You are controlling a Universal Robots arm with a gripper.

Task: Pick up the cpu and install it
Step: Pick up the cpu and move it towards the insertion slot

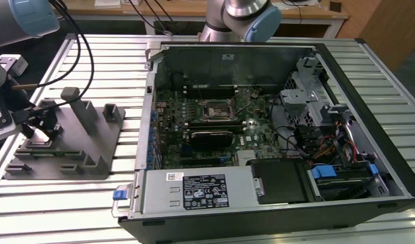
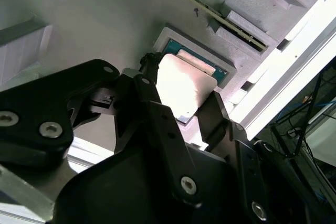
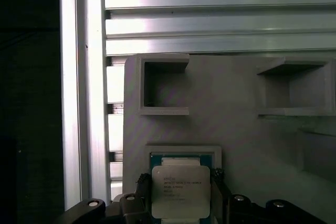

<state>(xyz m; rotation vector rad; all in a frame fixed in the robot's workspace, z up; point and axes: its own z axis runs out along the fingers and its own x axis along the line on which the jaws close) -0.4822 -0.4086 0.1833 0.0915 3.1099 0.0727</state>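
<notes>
In both wrist views the cpu (image 3: 181, 191) (image 2: 180, 85), a flat square chip with a silver top, sits between my gripper's (image 3: 180, 183) (image 2: 184, 102) black fingers (image 3: 140, 184), one on each side and pressed against its edges. It is still in a square recess (image 3: 182, 156) in the grey holder block (image 3: 231, 103). In the exterior view my gripper (image 1: 39, 129) hangs low over that grey holder (image 1: 65, 152) at the exterior view's left. The open computer case (image 1: 268, 132) lies to the right, with the black square socket frame (image 1: 215, 110) on its motherboard.
Upright grey posts (image 1: 75, 104) rise from the holder beside my gripper. Cables (image 1: 85, 56) hang from the arm above it. Inside the case are a black heatsink cover (image 1: 211, 136), drive cages (image 1: 309, 101) and the power supply (image 1: 197, 190). Everything rests on a slatted aluminium table (image 1: 58, 203).
</notes>
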